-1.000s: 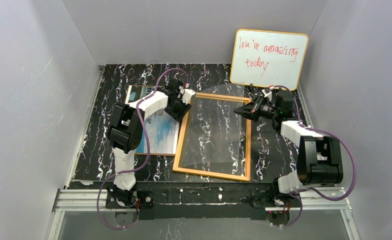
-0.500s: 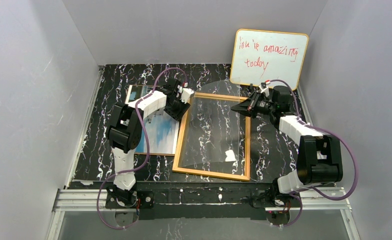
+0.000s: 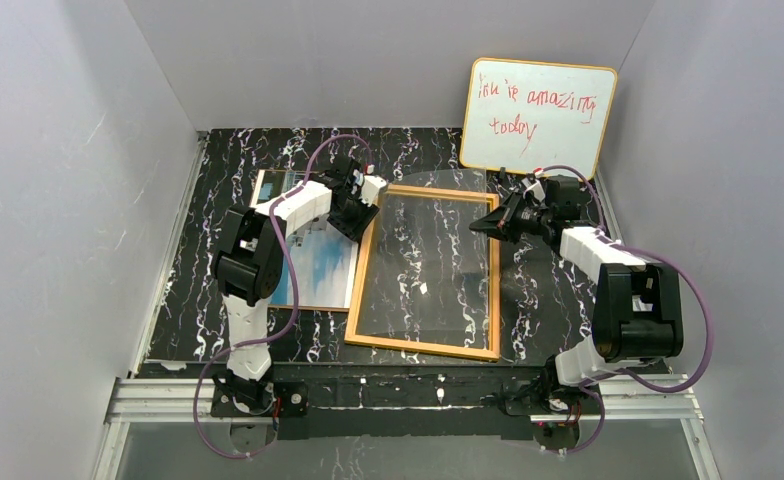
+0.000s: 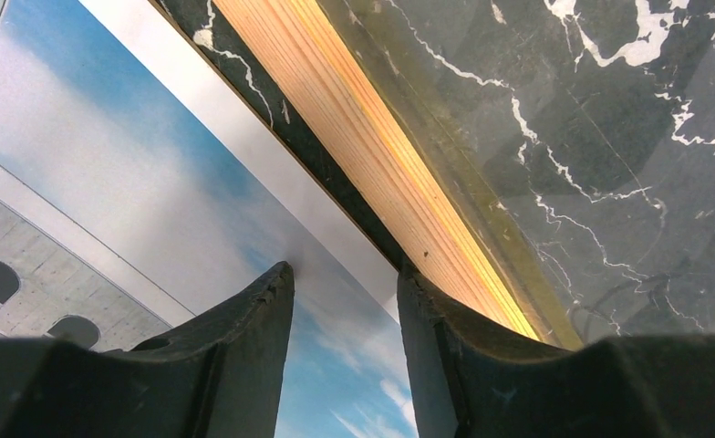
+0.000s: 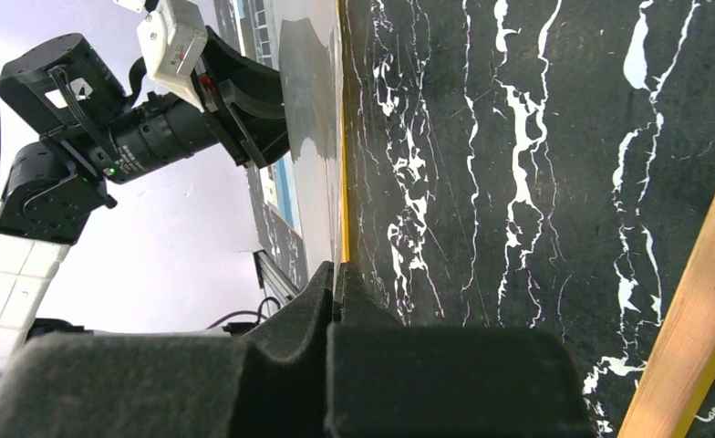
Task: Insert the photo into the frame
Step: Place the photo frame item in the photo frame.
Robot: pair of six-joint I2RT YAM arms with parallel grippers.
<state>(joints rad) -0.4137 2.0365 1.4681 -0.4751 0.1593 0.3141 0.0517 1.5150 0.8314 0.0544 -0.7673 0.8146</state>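
Note:
The frame [image 3: 371, 255] lies flat at the table's middle with its orange-wood back rim up. My right gripper [image 3: 480, 224] is shut on the right edge of the clear pane [image 3: 428, 250] and holds that side tilted up above the frame. In the right wrist view its pads [image 5: 337, 269] pinch the thin sheet edge-on. The photo [image 3: 323, 265] lies face up left of the frame. My left gripper [image 3: 360, 205] is open over the photo's right margin [image 4: 108, 155], fingertips [image 4: 281, 274] down on the print, right beside the wood rim [image 4: 363, 119].
A yellow-edged whiteboard [image 3: 536, 118] with red writing leans on the back wall at right. A thin brown edge [image 3: 308, 307] shows under the photo's near side. Grey walls close in left, right and behind.
My right gripper has come down slightly with the pane's edge, changing the pane's tilt. My left gripper has barely moved.

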